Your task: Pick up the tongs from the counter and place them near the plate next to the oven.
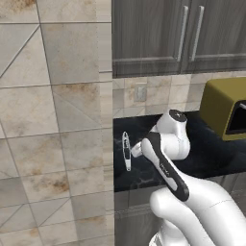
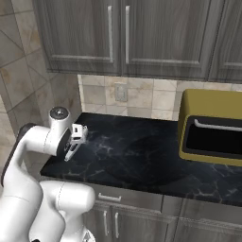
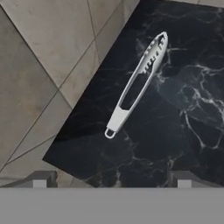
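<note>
Tongs lie flat on the counter, at its left end close to the edge that meets the tiled wall; in the left base view the tongs run near-to-far along that edge. Arms nearly closed together, toothed tips at one end, small ring loop at the joined end. Gripper is above the counter, looking down on the tongs and apart from them; fingertips stand wide apart and nothing is between them. In the right base view the gripper sits over the counter's left end beside the white arm. Olive-yellow boxy appliance stands on the counter well to the right. Grey wall cabinets hang above.
</note>
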Available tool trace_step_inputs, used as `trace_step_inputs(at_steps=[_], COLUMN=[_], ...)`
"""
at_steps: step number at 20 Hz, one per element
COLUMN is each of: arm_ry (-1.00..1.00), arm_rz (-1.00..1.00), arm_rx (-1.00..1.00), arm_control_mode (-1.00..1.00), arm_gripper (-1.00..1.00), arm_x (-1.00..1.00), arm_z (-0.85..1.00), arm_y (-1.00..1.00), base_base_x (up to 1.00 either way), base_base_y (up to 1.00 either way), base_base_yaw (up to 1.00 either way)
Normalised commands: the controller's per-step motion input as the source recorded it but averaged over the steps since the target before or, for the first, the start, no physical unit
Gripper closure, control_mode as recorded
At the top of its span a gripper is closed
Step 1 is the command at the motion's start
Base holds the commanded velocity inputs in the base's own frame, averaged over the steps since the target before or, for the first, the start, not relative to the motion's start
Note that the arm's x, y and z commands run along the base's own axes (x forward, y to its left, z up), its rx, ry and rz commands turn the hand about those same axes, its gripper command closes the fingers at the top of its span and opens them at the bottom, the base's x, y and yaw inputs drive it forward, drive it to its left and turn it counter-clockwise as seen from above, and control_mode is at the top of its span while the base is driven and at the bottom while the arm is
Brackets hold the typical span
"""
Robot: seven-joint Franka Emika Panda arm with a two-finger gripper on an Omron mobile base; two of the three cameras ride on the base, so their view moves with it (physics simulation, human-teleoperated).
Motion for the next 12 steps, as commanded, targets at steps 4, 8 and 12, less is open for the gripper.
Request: trace_step_inputs(at_steps=[4, 8, 12], arm_ry=[0.07, 0.11, 0.11], arm_rz=[0.0, 0.0, 0.0], arm_rx=[0.0, 0.0, 0.0], arm_control_mode=[-1.0, -1.0, -1.0], arm_gripper=[-1.0, -1.0, -1.0], arm_x=[0.2, 0.32, 0.33], arm_z=[-0.43, -0.39, -0.29], arm_y=[0.11, 0.18, 0.17], base_base_x=[0.0, 0.0, 0.0], base_base_y=[0.0, 0.0, 0.0], base_base_yaw=[0.0, 0.0, 0.0])
